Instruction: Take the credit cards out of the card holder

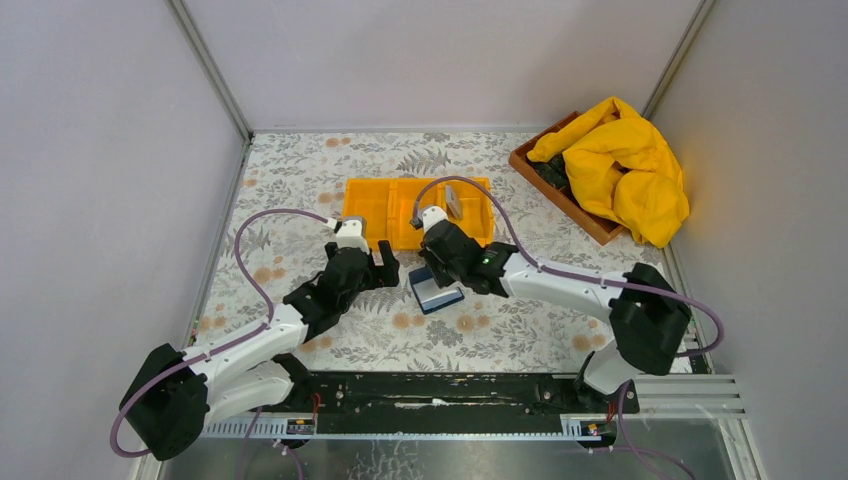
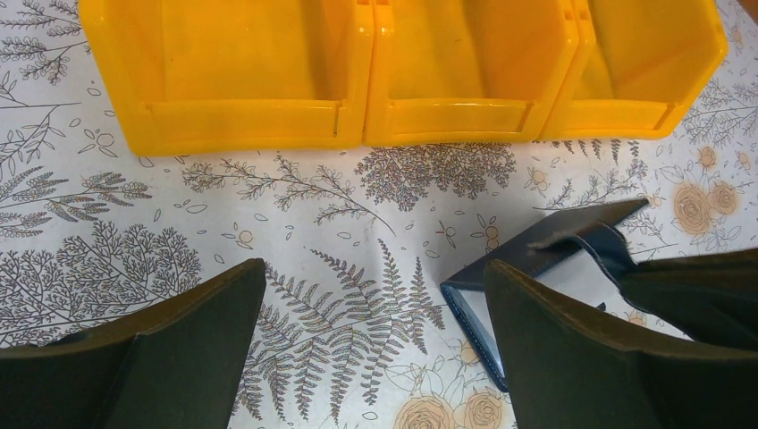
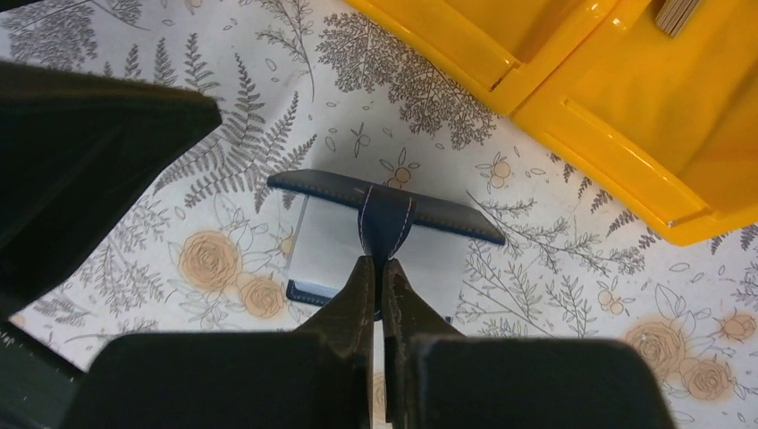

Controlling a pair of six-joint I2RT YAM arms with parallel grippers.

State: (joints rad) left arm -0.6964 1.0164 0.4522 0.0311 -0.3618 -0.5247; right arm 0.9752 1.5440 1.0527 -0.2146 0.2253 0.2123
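Observation:
The dark blue card holder (image 1: 437, 293) lies open on the floral table, just in front of the orange tray (image 1: 372, 203). My right gripper (image 3: 383, 265) is shut on the holder's blue stitched strap (image 3: 385, 219) and holds the top flap (image 3: 447, 217) raised, so the pale grey inside (image 3: 326, 246) shows. My left gripper (image 2: 374, 273) is open and empty over the bare table; the holder (image 2: 465, 299) lies just beside its right finger. Grey and tan credit cards (image 1: 453, 200) lie in the tray's right compartment; their edge also shows in the right wrist view (image 3: 677, 12).
The three-compartment tray (image 2: 357, 116) stands close beyond both grippers. A wooden box (image 1: 545, 180) with a yellow cloth (image 1: 625, 165) sits at the back right. Walls close in the left, back and right sides.

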